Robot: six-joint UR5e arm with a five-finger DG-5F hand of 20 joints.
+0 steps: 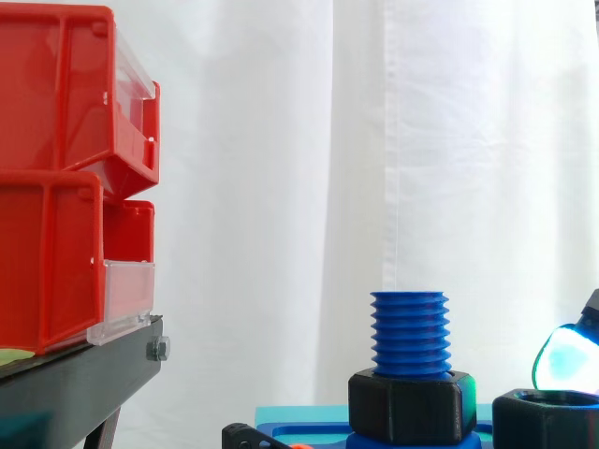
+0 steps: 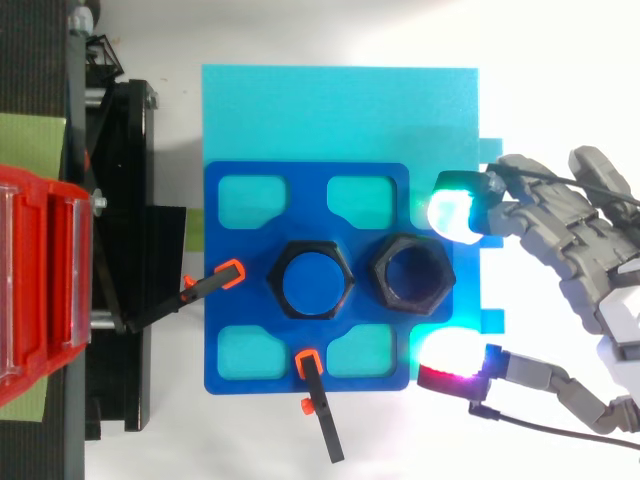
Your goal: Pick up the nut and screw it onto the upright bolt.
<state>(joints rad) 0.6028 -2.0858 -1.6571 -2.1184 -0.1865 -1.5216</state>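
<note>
**Nut Waited Beside the Bolt**

The nut (image 2: 412,274) was black, with six flat sides and a round hole in the middle. It lay flat on a blue plate (image 2: 222,345), just beside the bolt (image 1: 410,332). The bolt was blue plastic and stood straight up, with bumpy rings winding round it. A black six-sided collar (image 1: 410,407) sat round its bottom.

The hand (image 2: 590,240) was grey and made of blocky links. Its fingers were spread wide apart and held nothing. Two glowing pads (image 2: 452,212) hung close to the nut, one on each side of it. They did not touch it.

The blue plate had holes with rounded corners and lay on a smooth light blue board (image 2: 340,100). Two black clamps (image 2: 318,405) with orange tips reached onto the plate. Shiny red bins (image 1: 56,187) were stacked on a black stand (image 1: 84,374). A white curtain (image 1: 374,140) with soft folds hung behind.
</note>
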